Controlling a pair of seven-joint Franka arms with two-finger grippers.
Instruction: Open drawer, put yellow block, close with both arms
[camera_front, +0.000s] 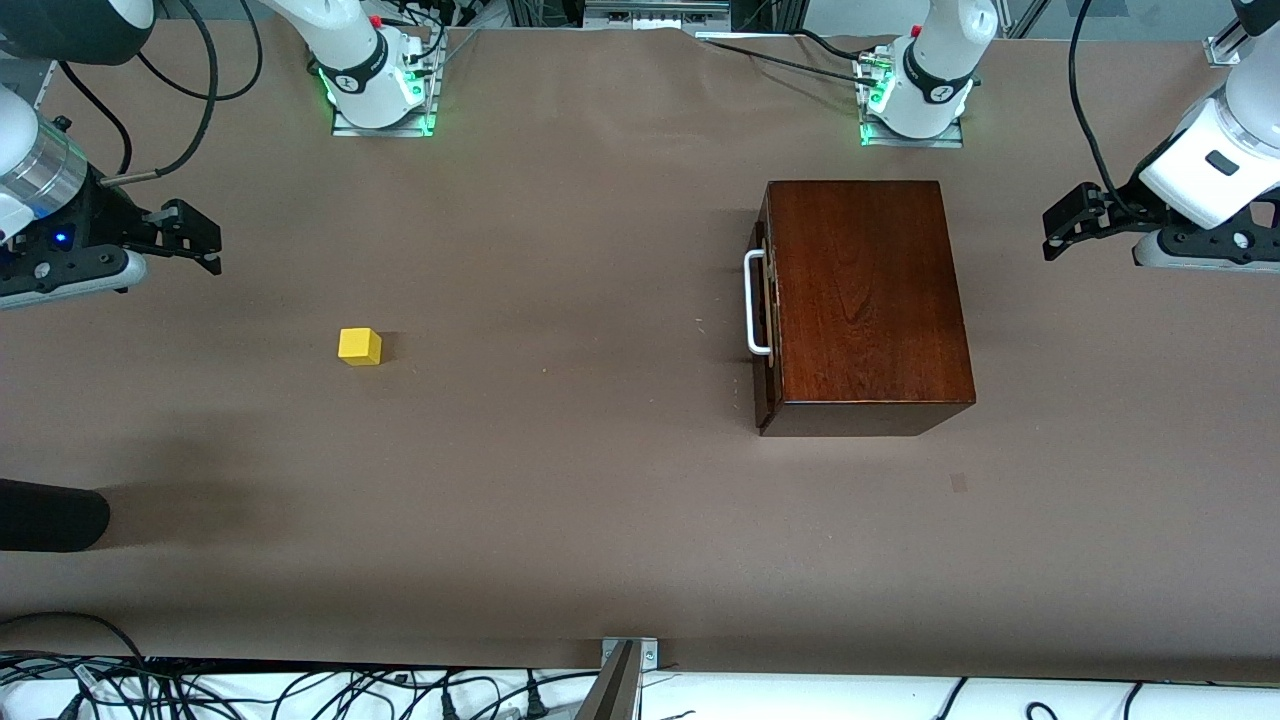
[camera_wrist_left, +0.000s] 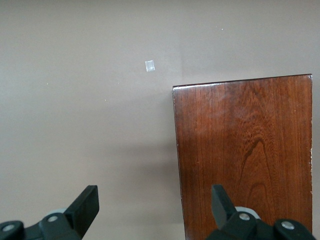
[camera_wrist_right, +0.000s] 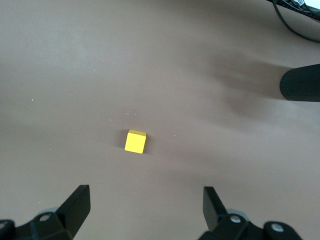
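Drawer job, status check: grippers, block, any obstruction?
Left gripper and right gripper open, empty, at table ends. Drawer shut; yellow block on table toward right arm's end. Nothing in the way.

Near the black right gripper (camera_wrist_right: 145, 207), the block (camera_front: 359, 346) is bright yellow on the plain brown table (camera_front: 560, 480). By the black left gripper (camera_wrist_left: 155, 205), the box (camera_front: 865, 300) shows reddish-brown wood grain, its handle (camera_front: 755, 302) white.

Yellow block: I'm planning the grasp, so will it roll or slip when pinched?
The yellow block looks like a flat-faced cube resting squarely on the table, so it probably won't roll. Its parallel sides likely suit a pinch; being small, it may slide if nudged.
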